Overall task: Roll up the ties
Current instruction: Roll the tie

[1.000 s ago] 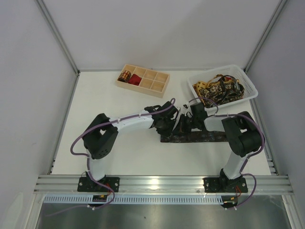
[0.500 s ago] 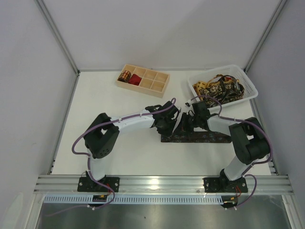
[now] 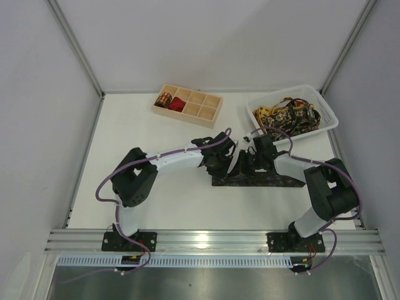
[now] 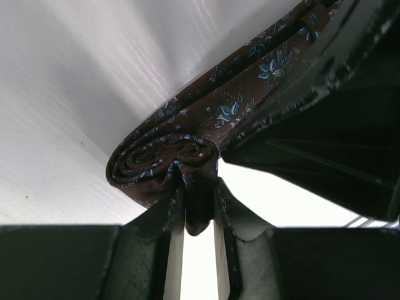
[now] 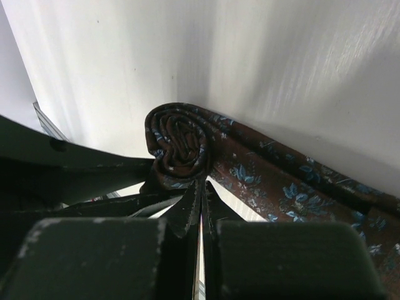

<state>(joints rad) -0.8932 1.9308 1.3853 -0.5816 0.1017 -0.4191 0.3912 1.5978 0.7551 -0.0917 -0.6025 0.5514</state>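
A white table (image 3: 156, 200) carries three things: a pale wooden tray (image 3: 199, 99) of small compartments near the far edge, a white plastic basket (image 3: 281, 93) at the far right corner, well apart from the tray, and a dark brown tie (image 3: 275, 180) with a blue flower pattern, stretched flat across the middle, its left end wound into a coil.

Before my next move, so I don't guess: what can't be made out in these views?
- Top view: the brown tie's coil is hidden under the left gripper and right gripper.
- Right wrist view: whether the shut fingers pinch fabric; their own tips hide it.
- Left wrist view: the tie's flat length, cut by the edge.
- Top view: ties in the basket, too tangled to count.
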